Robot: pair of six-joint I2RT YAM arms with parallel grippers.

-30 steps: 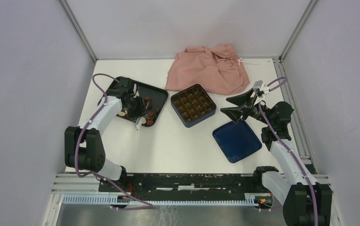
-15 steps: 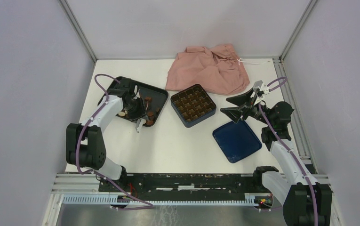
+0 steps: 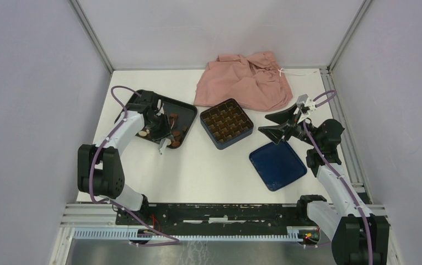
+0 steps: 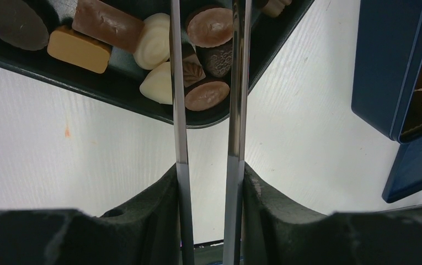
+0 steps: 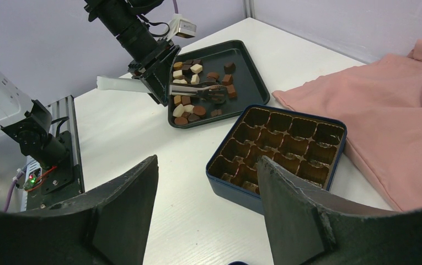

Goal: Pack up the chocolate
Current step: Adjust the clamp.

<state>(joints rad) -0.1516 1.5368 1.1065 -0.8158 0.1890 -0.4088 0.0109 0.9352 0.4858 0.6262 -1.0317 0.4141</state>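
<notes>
The chocolate [image 4: 148, 41], several brown, tan and cream pieces, lies in a black tray [image 4: 115, 91]; in the top view it is at the left [image 3: 176, 132]. My left gripper [image 4: 208, 168] is shut on metal tongs [image 4: 178, 110]. Their two blades reach over the tray's near corner with dark pieces [image 4: 209, 26] between them, and the tips run off the top edge. From the right wrist view the tongs [image 5: 206, 94] hover low over the pieces. My right gripper [image 5: 208, 165] is open and empty, raised right of the blue gridded box [image 5: 277, 149].
The blue box [image 3: 226, 122] with its gold insert sits mid-table, and its lid [image 3: 277, 164] lies flat at the front right under the right gripper [image 3: 272, 122]. A pink cloth [image 3: 247, 80] is bunched behind the box. Grey walls close three sides.
The left arm has shifted slightly over the tray with the tongs. The right arm has not moved.
</notes>
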